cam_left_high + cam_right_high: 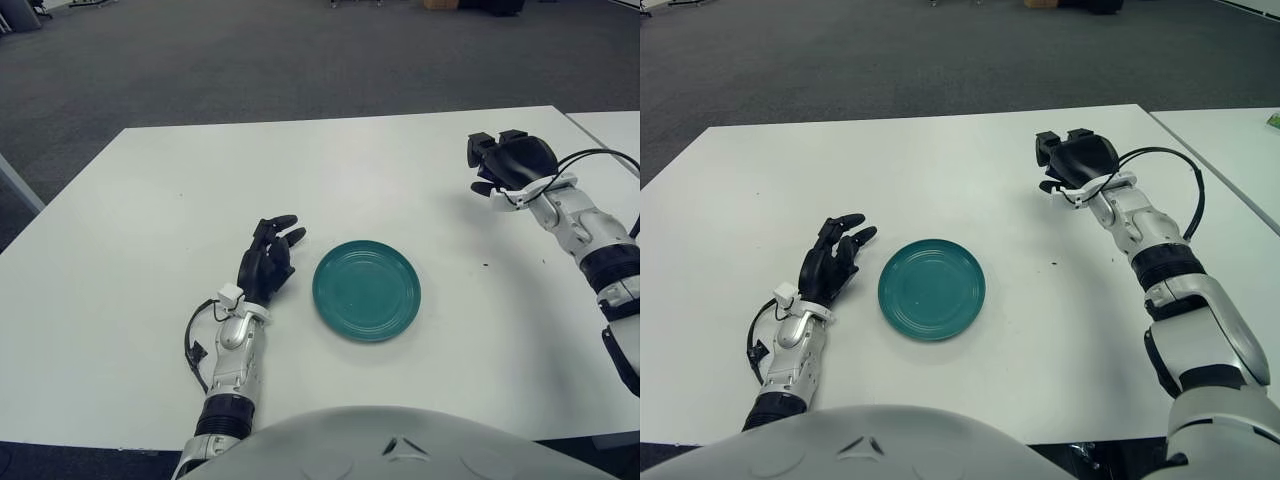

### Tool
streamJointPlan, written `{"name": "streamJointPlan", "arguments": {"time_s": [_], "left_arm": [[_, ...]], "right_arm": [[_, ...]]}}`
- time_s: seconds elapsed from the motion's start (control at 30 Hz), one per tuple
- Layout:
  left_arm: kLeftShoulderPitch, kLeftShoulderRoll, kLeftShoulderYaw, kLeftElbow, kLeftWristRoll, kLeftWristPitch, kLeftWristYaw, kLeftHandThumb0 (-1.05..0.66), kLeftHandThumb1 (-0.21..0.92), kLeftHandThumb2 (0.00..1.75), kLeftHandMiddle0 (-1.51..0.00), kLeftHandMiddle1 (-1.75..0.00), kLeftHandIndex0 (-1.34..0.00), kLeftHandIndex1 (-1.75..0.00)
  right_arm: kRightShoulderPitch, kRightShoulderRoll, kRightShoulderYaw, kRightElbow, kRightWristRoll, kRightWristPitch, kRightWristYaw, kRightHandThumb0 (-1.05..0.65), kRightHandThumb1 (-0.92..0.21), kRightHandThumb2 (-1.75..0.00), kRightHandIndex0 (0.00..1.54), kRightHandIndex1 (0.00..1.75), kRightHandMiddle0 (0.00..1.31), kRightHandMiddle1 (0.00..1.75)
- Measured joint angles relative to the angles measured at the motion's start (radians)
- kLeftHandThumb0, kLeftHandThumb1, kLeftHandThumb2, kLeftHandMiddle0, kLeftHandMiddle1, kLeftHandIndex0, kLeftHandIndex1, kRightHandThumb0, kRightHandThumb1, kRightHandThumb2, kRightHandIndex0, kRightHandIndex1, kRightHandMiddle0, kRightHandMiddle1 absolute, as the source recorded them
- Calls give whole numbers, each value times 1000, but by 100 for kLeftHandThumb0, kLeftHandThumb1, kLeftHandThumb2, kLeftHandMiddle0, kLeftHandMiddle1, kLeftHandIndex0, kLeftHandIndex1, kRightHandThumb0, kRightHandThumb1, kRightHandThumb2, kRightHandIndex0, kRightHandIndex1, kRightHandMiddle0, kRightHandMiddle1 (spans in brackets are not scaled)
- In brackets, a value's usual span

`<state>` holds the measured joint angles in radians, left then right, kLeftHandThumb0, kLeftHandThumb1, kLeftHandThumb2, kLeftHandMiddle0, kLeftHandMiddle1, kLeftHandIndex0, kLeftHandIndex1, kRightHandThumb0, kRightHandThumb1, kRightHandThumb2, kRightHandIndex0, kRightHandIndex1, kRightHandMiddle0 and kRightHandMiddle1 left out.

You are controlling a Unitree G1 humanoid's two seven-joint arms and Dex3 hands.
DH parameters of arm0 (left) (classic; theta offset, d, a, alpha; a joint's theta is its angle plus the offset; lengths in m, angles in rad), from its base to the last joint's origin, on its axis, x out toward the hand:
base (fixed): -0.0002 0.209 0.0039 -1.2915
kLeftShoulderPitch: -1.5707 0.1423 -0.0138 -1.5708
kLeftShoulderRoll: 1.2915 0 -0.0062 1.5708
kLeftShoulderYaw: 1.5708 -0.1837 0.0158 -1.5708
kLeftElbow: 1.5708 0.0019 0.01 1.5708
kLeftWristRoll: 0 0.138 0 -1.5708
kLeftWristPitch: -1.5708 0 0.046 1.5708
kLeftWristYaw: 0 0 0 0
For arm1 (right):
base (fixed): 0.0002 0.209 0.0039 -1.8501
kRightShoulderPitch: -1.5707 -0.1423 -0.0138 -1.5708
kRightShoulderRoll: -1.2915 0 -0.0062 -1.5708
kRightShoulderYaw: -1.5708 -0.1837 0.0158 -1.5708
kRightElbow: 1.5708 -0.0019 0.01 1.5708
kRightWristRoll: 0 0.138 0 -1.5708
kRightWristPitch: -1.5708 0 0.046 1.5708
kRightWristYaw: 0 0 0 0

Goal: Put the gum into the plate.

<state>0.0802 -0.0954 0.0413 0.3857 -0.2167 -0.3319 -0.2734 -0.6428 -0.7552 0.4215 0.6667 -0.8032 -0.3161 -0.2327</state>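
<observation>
A Unitree G1's right hand [510, 162] hangs above the far right of a white surface [150, 250], its dark fingers [1050, 148] curled downward; whether they enclose the gum cannot be told, and no gum shows anywhere on the surface in either view. The teal plate [367, 290], round, shallow and glossy with a raised rim, sits empty near the robot's front edge, well apart from that hand. The left hand [268, 264] shows just beside the plate on its left side, fingers relaxed and slightly spread, holding nothing. If the gum is in the right hand's grip, the step would be best done by carrying it level across to a point over the plate's centre, lowering close before letting go, since the smooth glaze could let a small light piece slide or bounce toward the rim. The surface is matte and flat, bare but for a tiny dark speck to the plate's right. Grey carpet lies beyond.
</observation>
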Motion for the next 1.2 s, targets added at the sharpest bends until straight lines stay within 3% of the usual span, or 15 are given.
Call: {"name": "streamJointPlan", "arguments": {"time_s": [0.23,0.43,0.6,1.2], "left_arm": [[-19,5,5,24,1,-5,-2,-79,92,72,-31,-76,-20,-120],[-41,7,15,57,1,-18,-3,-78,92,71,-32,-75,-21,-120],[-60,4,21,81,1,-24,-3,-76,92,71,-33,-75,-22,-120],[-82,-1,26,109,7,-36,-4,-79,92,73,-34,-74,-21,-120]], "right_arm": [[15,-25,-46,-43,27,7,73,-44,-43,-117,103,175,53,175],[44,-49,-120,-193,77,55,187,-45,-40,-120,112,175,54,175],[46,-56,-164,-297,83,71,210,-46,-38,-124,116,175,56,175],[84,-5,-178,-340,84,91,243,-46,-37,-124,115,175,57,175]]}}
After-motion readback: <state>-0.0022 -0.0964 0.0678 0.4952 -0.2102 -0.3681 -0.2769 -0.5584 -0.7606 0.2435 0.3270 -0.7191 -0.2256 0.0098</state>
